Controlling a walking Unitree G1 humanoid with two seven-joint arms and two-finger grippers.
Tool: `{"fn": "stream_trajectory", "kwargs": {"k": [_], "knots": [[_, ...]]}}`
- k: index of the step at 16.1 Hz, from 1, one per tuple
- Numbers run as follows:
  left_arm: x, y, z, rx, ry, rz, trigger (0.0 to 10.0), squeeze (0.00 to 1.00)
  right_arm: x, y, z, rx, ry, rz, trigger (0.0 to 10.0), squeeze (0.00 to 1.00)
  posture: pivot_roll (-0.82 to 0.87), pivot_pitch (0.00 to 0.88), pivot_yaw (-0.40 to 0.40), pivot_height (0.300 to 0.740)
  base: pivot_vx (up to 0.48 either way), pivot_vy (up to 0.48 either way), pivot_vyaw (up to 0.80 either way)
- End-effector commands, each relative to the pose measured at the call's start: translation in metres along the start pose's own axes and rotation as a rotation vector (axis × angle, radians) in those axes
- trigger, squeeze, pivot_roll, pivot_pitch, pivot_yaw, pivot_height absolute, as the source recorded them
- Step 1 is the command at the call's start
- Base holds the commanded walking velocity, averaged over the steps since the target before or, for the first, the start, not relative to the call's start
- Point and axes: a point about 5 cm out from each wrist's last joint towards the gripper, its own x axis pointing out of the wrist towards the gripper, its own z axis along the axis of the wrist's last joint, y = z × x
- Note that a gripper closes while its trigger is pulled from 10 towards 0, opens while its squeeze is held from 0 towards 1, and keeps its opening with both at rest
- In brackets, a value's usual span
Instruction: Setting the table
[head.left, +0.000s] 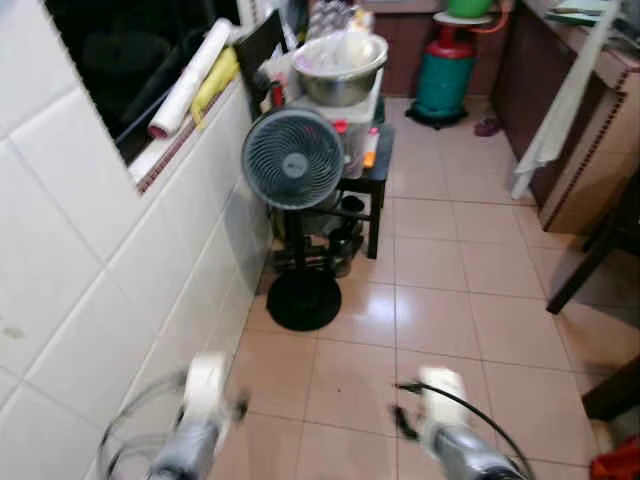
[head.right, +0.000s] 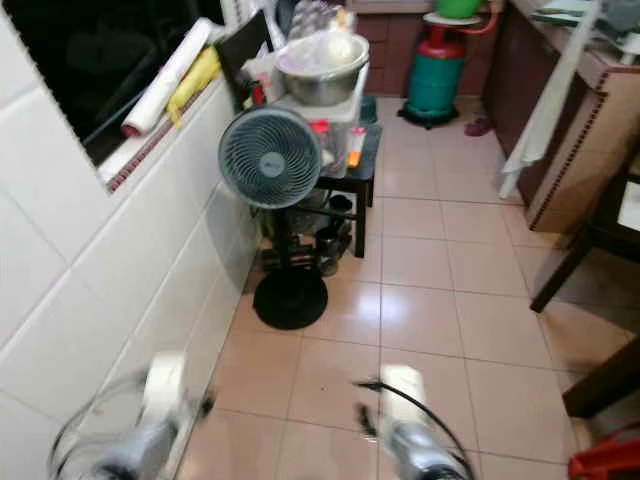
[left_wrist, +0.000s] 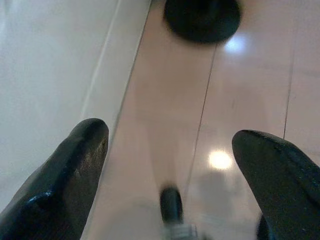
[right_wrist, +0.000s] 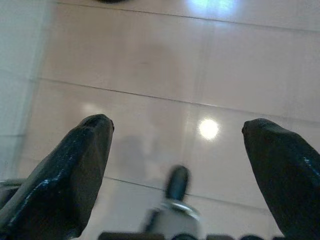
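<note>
Over bare floor tiles (head.left: 440, 300) both grippers, left (left_wrist: 170, 150) and right (right_wrist: 177, 145), hung spread and empty, fan (head.left: 293, 158) well ahead facing them.

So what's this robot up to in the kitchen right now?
Nothing is being handled yet. Both arms hang low over the tiled floor; the left gripper and right gripper are open and empty. Ahead, by the white tiled wall, stands a fan before a small table carrying a metal bowl.

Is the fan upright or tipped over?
Upright: the fan stands on its round black base, flat on the floor beside the wall.
</note>
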Motion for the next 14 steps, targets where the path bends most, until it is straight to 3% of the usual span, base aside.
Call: {"fn": "stream_trajectory", "kwargs": {"k": [1, 5, 6, 7, 9, 11, 13, 14], "knots": [[0.001, -0.001, 0.006, 0.046, -0.015, -0.005, 10.0, 0.00, 0.001, 0.007, 0.010, -0.053, -0.027, 0.024, 10.0, 0.00, 0.00, 0.000, 0.070, 0.740, 0.000, 0.000, 0.00], [0.001, 0.000, 0.009, 0.014, -0.041, -0.028, 10.0, 0.00, 0.002, 0.008, 0.011, -0.096, -0.032, 0.020, 10.0, 0.00, 0.00, 0.000, 0.069, 0.740, 0.000, 0.000, 0.00], [0.001, 0.001, 0.015, 0.012, -0.068, -0.031, 10.0, 0.00, 0.002, 0.004, 0.021, -0.076, -0.080, -0.008, 10.0, 0.00, 0.00, 0.000, 0.068, 0.740, 0.000, 0.000, 0.00], [0.002, 0.003, 0.029, 0.012, -0.117, -0.047, 10.0, 0.00, 0.001, -0.004, 0.039, -0.113, -0.148, -0.057, 10.0, 0.00, 0.00, 0.000, 0.070, 0.740, 0.000, 0.000, 0.00], [0.002, 0.007, 0.063, 0.029, -0.249, -0.109, 10.0, 0.00, -0.002, -0.008, 0.081, -0.066, -0.272, 0.052, 10.0, 0.00, 0.00, 0.000, 0.063, 0.740, 0.000, 0.000, 0.00], [-0.003, 0.006, 0.090, 0.078, -0.383, -0.211, 10.0, 0.00, -0.008, -0.012, 0.111, -0.096, -0.383, 0.105, 10.0, 0.00, 0.02, 0.000, 0.042, 0.740, 0.000, 0.000, 0.00], [-0.005, 0.012, 0.088, 0.026, -0.391, -0.274, 10.0, 0.00, -0.011, -0.014, 0.117, -0.177, -0.421, 0.129, 10.0, 0.00, 0.02, 0.000, 0.028, 0.740, 0.000, 0.000, 0.00], [-0.007, 0.015, 0.084, 0.049, -0.401, -0.286, 10.0, 0.00, -0.012, -0.016, 0.117, -0.191, -0.437, 0.134, 10.0, 0.00, 0.02, 0.000, 0.028, 0.740, 0.000, 0.000, 0.00]]}}
